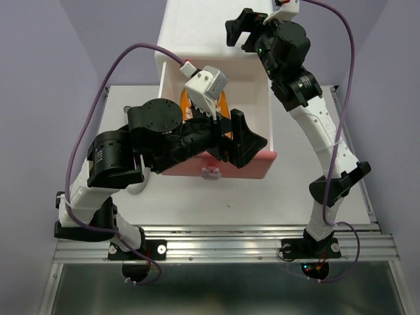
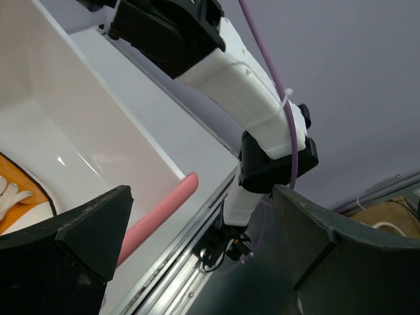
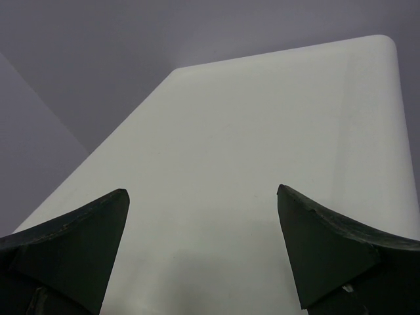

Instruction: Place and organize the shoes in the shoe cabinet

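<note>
The white shoe cabinet (image 1: 197, 33) stands at the back centre. One pink-fronted drawer (image 1: 259, 164) is pulled out toward me, with its bunny knob (image 1: 210, 172) in front. Two orange shoes lie in the drawer, mostly hidden under my left arm. A bit of them shows in the left wrist view (image 2: 16, 200), beside the drawer's white wall (image 2: 98, 138) and pink front (image 2: 164, 210). My left gripper (image 1: 244, 141) is open and empty over the drawer's front right part (image 2: 203, 243). My right gripper (image 1: 239, 29) is open and empty above the cabinet top (image 3: 262, 144). The white shoes are partly visible.
The white table (image 1: 289, 197) ends in an aluminium rail (image 1: 216, 246) at the near edge. Purple cables (image 1: 108, 72) loop above both arms. My right arm (image 2: 249, 98) stands right of the drawer. Purple walls close in both sides.
</note>
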Robot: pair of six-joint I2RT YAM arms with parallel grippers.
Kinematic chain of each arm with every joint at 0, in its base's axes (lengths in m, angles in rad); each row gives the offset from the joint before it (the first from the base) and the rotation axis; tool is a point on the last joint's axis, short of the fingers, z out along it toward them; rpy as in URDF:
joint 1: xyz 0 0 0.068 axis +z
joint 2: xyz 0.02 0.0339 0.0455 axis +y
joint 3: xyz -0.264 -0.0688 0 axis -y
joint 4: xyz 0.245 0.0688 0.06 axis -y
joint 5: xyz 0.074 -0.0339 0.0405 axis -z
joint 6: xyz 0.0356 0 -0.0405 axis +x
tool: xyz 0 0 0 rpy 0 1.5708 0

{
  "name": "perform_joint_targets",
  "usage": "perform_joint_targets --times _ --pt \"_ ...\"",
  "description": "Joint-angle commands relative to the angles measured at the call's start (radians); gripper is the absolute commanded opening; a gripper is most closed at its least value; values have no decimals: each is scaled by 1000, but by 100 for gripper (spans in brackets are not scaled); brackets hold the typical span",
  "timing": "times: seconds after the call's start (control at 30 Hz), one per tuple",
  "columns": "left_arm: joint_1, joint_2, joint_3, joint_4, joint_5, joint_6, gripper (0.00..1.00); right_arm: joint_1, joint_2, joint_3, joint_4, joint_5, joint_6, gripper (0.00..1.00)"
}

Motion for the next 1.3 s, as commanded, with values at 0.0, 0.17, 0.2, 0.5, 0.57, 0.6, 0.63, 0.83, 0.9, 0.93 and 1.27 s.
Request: perform_joint_targets --times 0.0,0.17,0.2,0.5,0.57,0.6,0.63,0.83,0.9,0.93,1.27 --pt "-49 -46 -53 1 56 -13 99 -4 38 -87 -236 19 50 100" --pt "-122 -107 -178 -78 36 -68 99 -4 33 -115 -238 27 30 100" --pt "-135 -104 -178 -119 31 -80 99 -4 33 -117 -238 28 30 100" --pt "-369 -173 -424 -241 -211 -394 99 -13 14 -167 -238 51 28 100" --pt "-375 -231 -565 -240 -269 -558 99 -13 6 -181 -236 56 27 100" --pt "-376 -244 -608 -241 -280 -592 99 -13 6 -183 -238 57 24 100" --pt "-376 -248 -641 -241 -294 -614 99 -13 4 -183 -238 60 21 100" --pt "-368 -256 -805 -243 -372 -747 99 -22 15 -161 -236 73 16 100" --pt "-357 -265 -825 -243 -380 -798 99 -23 13 -163 -238 73 21 100" --pt "-350 -267 -837 -243 -381 -824 99 -23 15 -166 -236 71 25 100" --pt "-161 -270 -891 -243 -481 -817 99 -23 -5 -172 -238 76 47 100"
